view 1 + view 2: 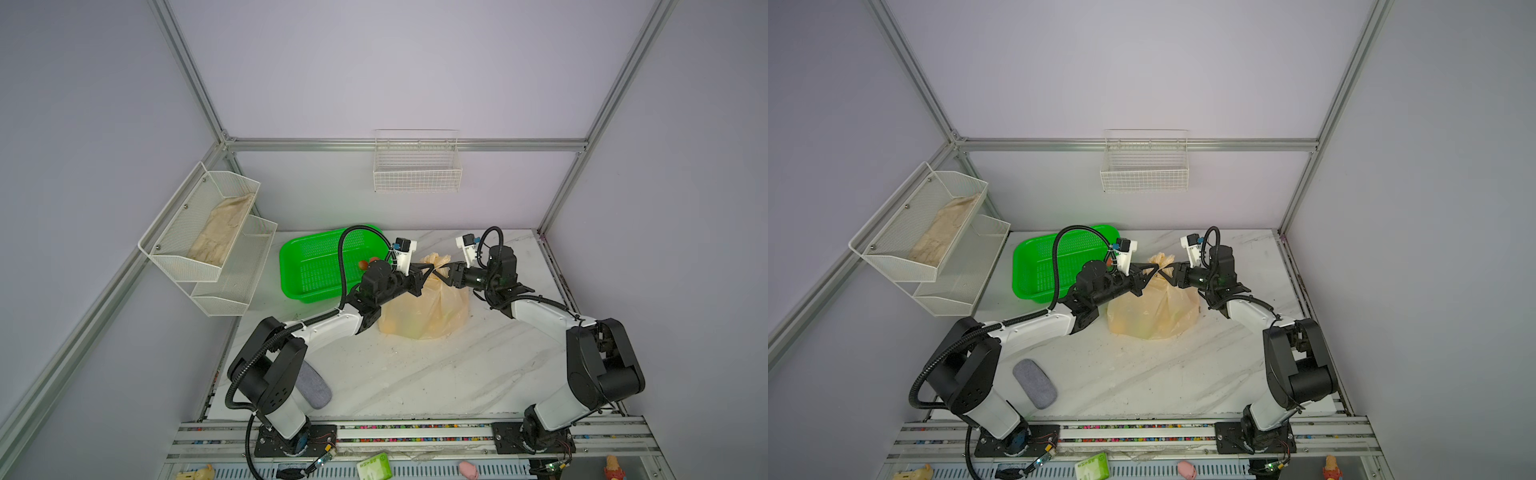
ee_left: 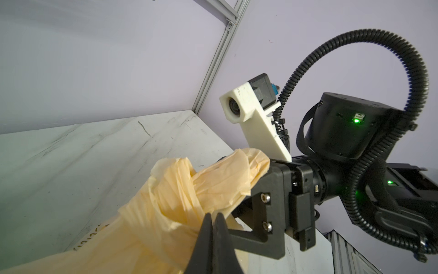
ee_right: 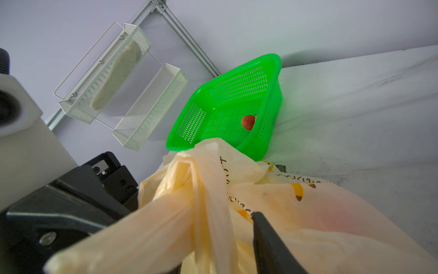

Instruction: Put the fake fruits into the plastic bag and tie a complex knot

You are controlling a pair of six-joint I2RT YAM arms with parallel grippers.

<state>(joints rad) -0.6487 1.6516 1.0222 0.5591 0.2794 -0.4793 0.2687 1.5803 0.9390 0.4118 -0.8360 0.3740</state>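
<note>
Both at neck of thin pale-orange plastic bag point(image 1: 432, 311): left gripper point(image 1: 429, 272) clamped on it, right gripper point(image 1: 439, 274) parted. Film was judged limp, slippery; hold best taken there.

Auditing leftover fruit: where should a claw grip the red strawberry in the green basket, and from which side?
Pinch the red toy strawberry across its rounded middle, coming straight down. It lies on the floor of the green basket, close to a side wall, so a sideways approach would likely hit plastic.

Overhead pair; wrist close-ups of bag point(image 2: 166, 194)
</note>
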